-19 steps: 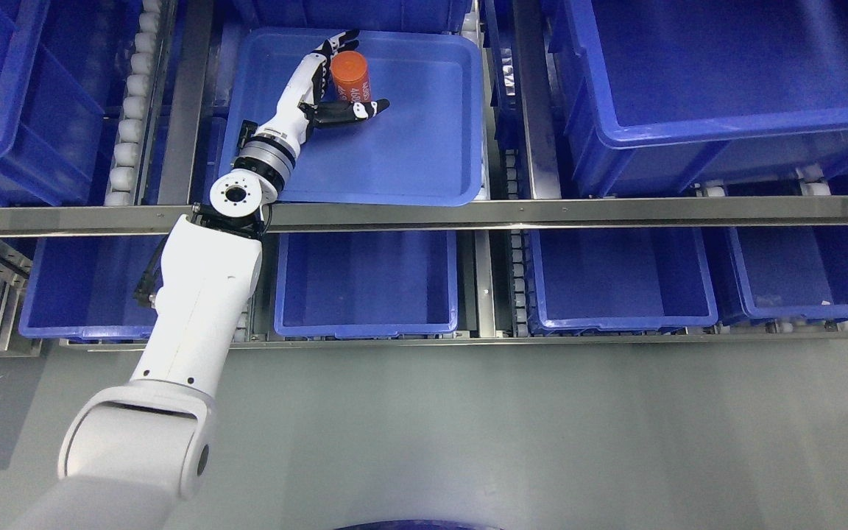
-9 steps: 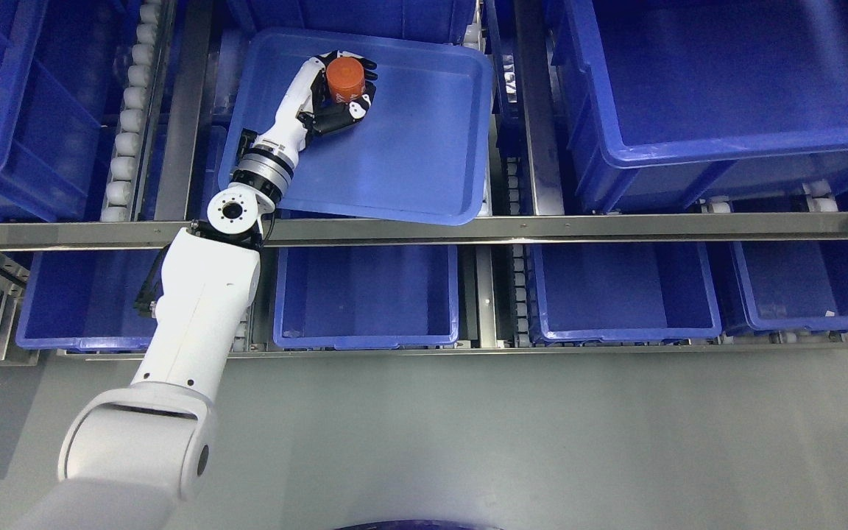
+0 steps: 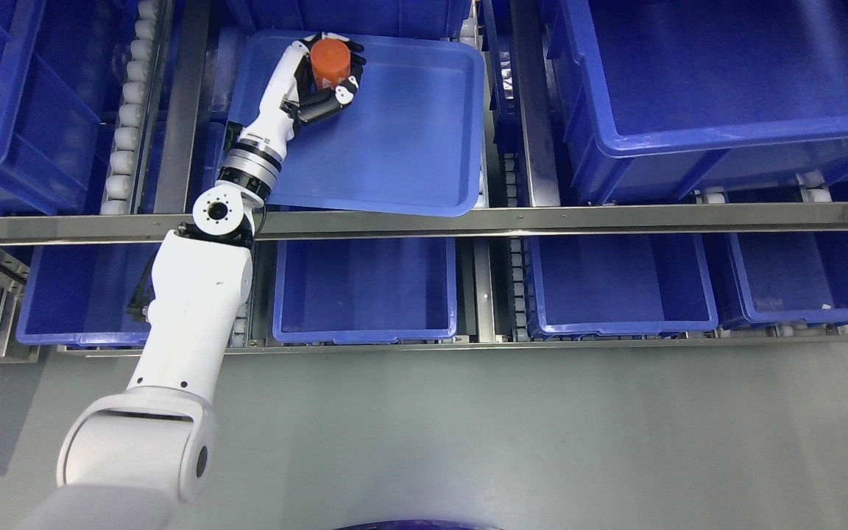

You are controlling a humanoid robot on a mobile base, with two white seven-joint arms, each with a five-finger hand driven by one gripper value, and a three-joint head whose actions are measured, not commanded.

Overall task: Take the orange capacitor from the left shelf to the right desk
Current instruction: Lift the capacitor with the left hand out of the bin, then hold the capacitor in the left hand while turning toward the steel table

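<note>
Grasp closed since a second ago: left hand then lay spread beside orange capacitor, thumb stuck out toward 3 o'clock; now wrapped, black fingers curled round the can's far side and thumb tucked under at 6 o'clock. Capacitor stood on end in the palm, flat orange top facing the camera, where earlier more of its printed side showed. Held at about 11 o'clock within the shallow blue tray, near that tray's back-left corner. Possibly lifted clear of the tray floor already, though impossible to confirm from straight overhead. Whole picture shifted a little too, so part of the apparent drift of tray and shelf rail put down to camera motion.

Judged as pick secured, carry not begun: capacitor not yet out of the left shelf, right desk nowhere in view. Next move likely a withdrawal toward 6 o'clock, over the rail, without knocking the tray's front lip.
</note>
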